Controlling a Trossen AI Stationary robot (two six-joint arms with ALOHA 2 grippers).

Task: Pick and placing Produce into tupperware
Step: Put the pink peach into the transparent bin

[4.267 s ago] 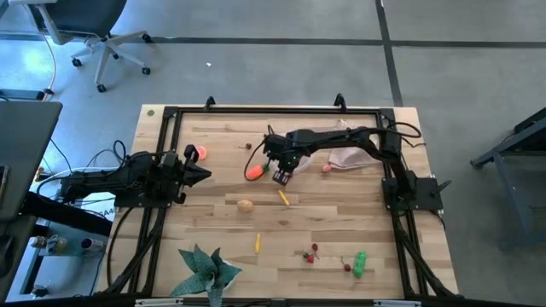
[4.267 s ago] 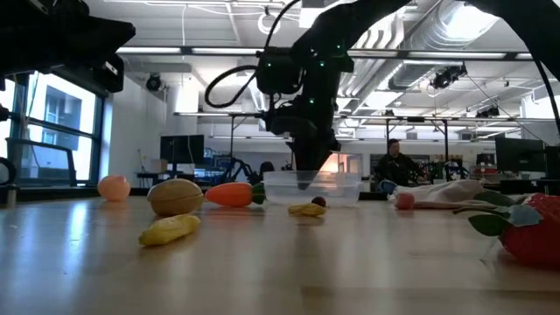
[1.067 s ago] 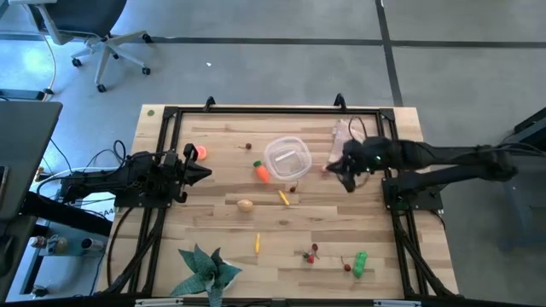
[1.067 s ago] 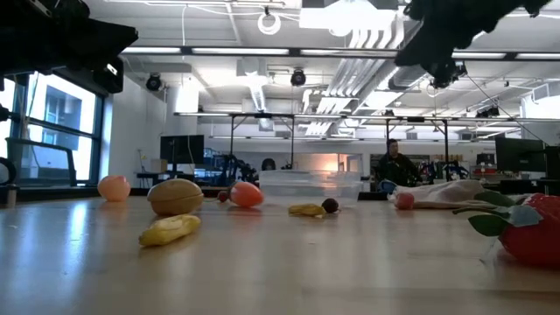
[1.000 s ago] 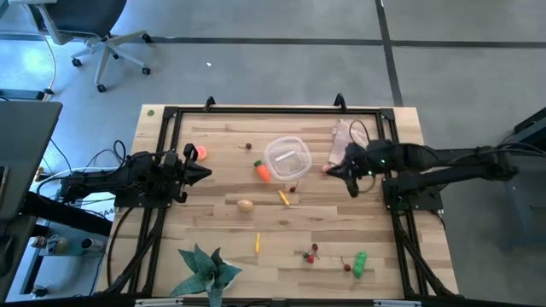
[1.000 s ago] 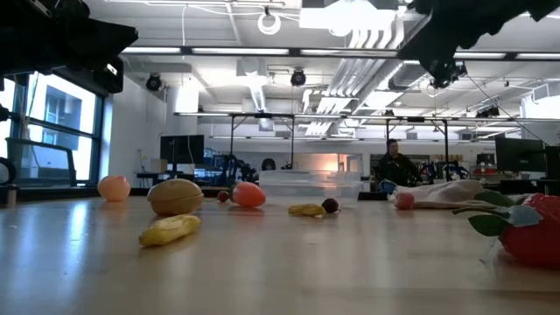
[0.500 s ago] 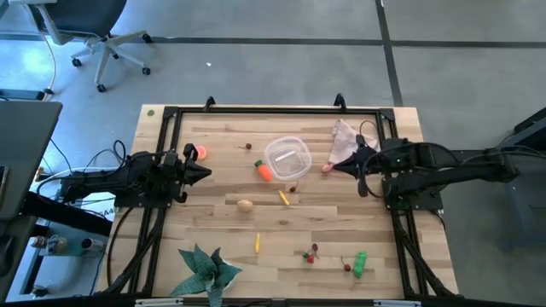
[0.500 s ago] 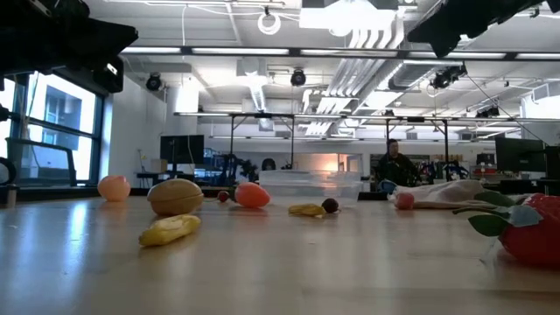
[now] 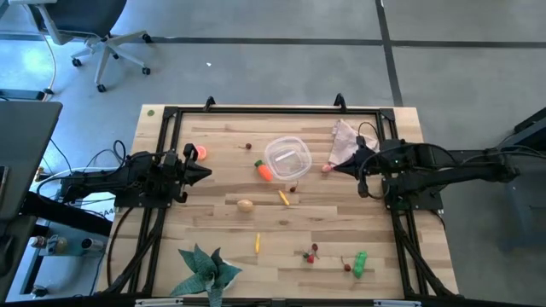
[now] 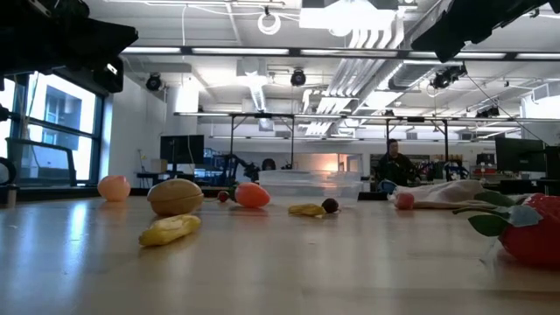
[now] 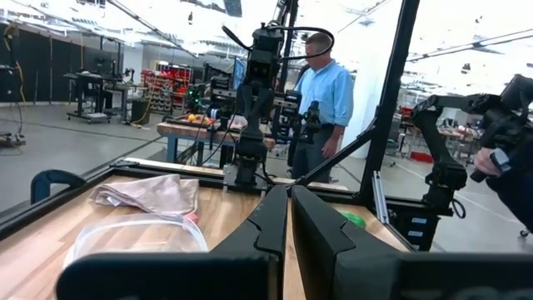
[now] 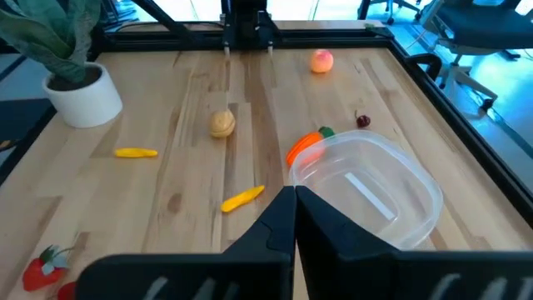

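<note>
While both arms wait w/ fingers pressed shut, holding nothing: left gripper (image 9: 205, 173) at table's (image 9: 213, 230) left edge, right gripper (image 9: 335, 168) near the cloth (image 9: 345, 139). Clear tupperware (image 9: 287, 159) mid-table, apparently empty, orange carrot (image 9: 262, 170) touching its side. Potato (image 9: 246, 205), yellow sticks (image 9: 283, 198), cherries (image 9: 310, 252) and green pepper (image 9: 360, 263) scattered closer in. Prob. light, hard, slick plastic pcs; best pinched across the narrow middle, carrot likewise.
</note>
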